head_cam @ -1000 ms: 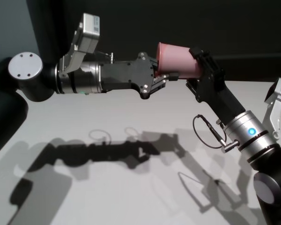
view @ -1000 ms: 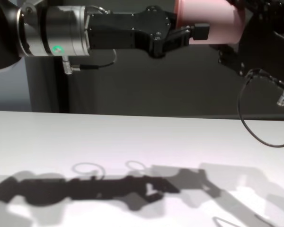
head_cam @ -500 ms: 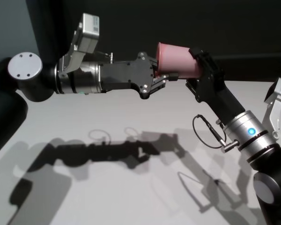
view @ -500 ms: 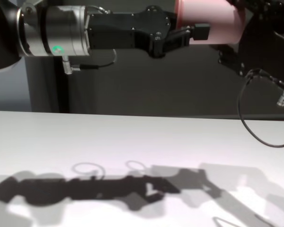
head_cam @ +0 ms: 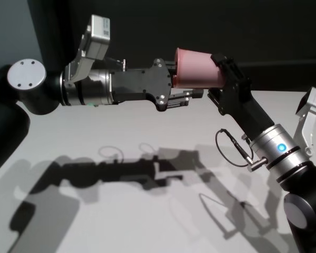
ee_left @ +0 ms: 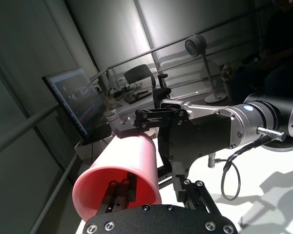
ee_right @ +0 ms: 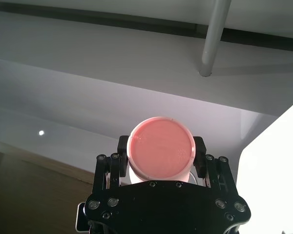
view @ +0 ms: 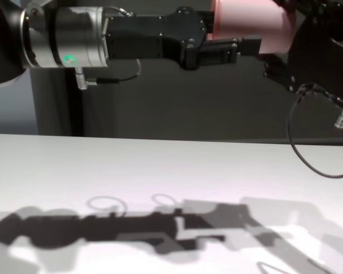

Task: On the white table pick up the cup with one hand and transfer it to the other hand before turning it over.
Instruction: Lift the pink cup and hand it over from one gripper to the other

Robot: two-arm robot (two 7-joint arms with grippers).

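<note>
The salmon-pink cup (head_cam: 197,67) lies on its side in the air, high above the white table (head_cam: 142,124). My right gripper (head_cam: 219,77) is shut on its base end; in the right wrist view the flat base (ee_right: 160,151) sits between the two fingers (ee_right: 123,146). My left gripper (head_cam: 186,84) is open at the cup's mouth end. Its lower finger (head_cam: 192,96) stands clear below the cup wall. In the left wrist view the open mouth (ee_left: 115,187) faces the camera and one finger shows inside it. The chest view shows the cup (view: 246,17) at the top edge.
A black cable loop (head_cam: 233,148) hangs from my right forearm above the table. Both arms cast broad shadows (head_cam: 121,171) on the table. A dark wall stands behind the table's far edge (view: 160,140).
My left gripper has opened: its lower finger, which pressed the cup's side, now stands below it. The cup stays in my right gripper, barely moved.
</note>
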